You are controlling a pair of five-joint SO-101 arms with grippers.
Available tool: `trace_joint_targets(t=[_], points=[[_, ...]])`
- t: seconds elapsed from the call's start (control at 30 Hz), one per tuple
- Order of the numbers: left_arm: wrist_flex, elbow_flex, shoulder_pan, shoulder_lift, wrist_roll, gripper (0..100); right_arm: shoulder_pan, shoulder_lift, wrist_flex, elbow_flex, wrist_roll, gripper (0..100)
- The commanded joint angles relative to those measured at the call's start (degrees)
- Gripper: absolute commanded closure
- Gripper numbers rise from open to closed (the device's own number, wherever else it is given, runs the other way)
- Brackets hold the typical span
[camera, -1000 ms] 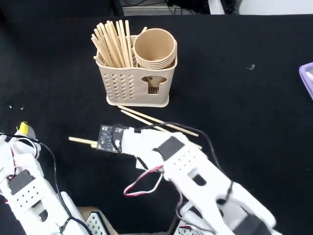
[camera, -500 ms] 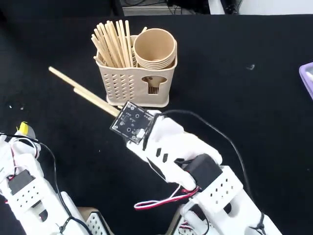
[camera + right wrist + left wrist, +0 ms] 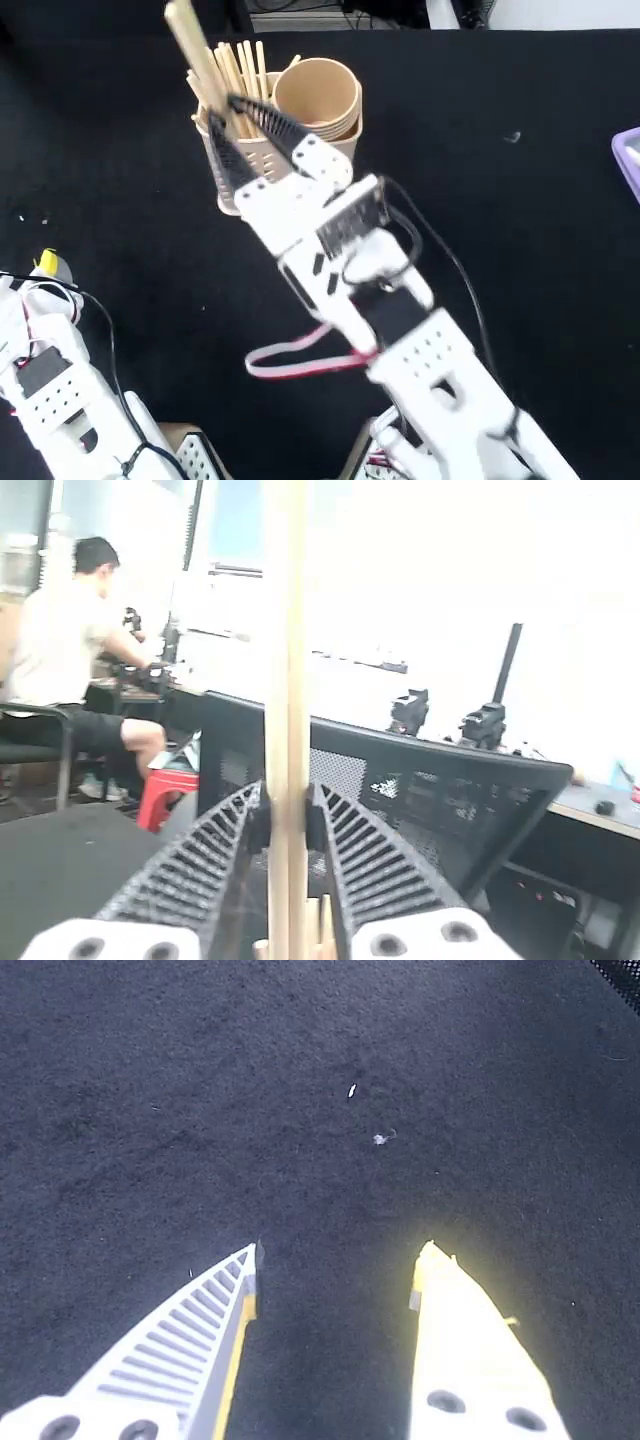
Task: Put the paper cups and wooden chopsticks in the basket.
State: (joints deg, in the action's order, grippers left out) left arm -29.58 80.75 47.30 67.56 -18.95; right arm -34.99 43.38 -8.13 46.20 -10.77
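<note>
My right gripper (image 3: 243,128) is shut on wooden chopsticks (image 3: 195,50) and holds them nearly upright over the beige basket (image 3: 350,143). In the right wrist view the held chopsticks (image 3: 287,680) stand between the fingers of the right gripper (image 3: 287,820). Several more chopsticks (image 3: 247,70) stand in the basket's left compartment. A stack of paper cups (image 3: 316,95) sits in its right compartment. The arm hides most of the basket's front. My left gripper (image 3: 335,1260) hangs open over bare black table, with nothing between its fingers.
The left arm (image 3: 45,375) stays at the near left corner of the black table (image 3: 520,230). A purple object (image 3: 628,160) pokes in at the right edge. The right arm (image 3: 400,340) crosses the table's middle.
The right arm picked the chopsticks up off the table in front of the basket, swung them from lying flat to nearly upright, and carried them over the basket. The left arm kept still.
</note>
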Motion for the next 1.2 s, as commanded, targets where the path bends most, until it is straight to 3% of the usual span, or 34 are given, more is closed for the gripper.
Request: trace_joint_targets(t=[0.0, 0.3, 0.7, 0.87, 1.17], points=[[0.97, -0.66, 0.04, 0.79, 0.35, 75, 2.99, -8.22, -5.63, -6.81, 0.53, 98.8], [0.88, -0.75, 0.04, 0.79, 0.35, 75, 3.34, -25.45, -8.35, -18.33, 0.53, 98.8], [0.88, -0.75, -0.04, 0.79, 0.35, 75, 5.36, -36.53, -7.56, -21.14, 0.53, 95.9], [0.88, -0.75, -0.04, 0.79, 0.35, 75, 5.01, -33.98, 1.85, -22.81, 0.53, 82.5], [0.88, -0.75, -0.04, 0.79, 0.35, 75, 3.08, -19.21, 17.85, -24.22, 0.09, 86.4]])
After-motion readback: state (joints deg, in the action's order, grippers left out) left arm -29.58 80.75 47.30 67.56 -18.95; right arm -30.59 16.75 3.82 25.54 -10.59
